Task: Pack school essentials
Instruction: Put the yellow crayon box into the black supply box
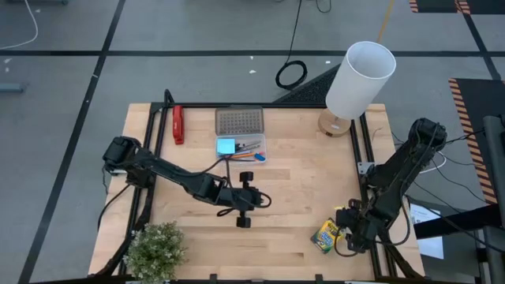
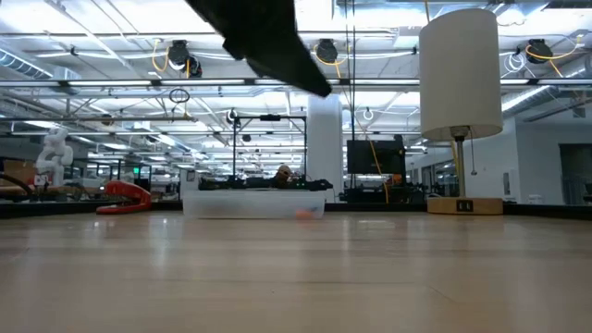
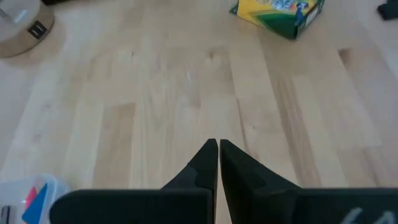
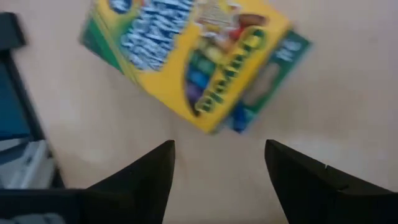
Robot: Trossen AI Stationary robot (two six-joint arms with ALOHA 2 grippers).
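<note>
Right hand (image 4: 217, 163): positioned at the near right corner of the table (image 1: 300, 197), fingers spread apart, holding nothing. The crayon box (image 4: 186, 56) lies flat on the table directly ahead of this hand's fingertips, just beyond them and not touching; in the high view the box (image 1: 326, 235) sits just beside the hand, toward the table's middle.

Left hand (image 3: 217, 152): over the middle of the table, its 2 fingers pressed together with nothing between them. Bare wood lies ahead of it; the crayon box is well ahead, across the table.

Clear plastic case (image 1: 241, 134): lies open behind the left hand, near the table's far edge. Its tray holds the blue note pad (image 1: 226, 146) and several pencils (image 1: 251, 147). Individual items there are small but can be told apart.

Red stapler-like object (image 1: 178, 124): beside the case, at the far left.

Lamp (image 1: 359, 79): stands at the far right corner.

Plant (image 1: 155, 251): near left corner.
</note>
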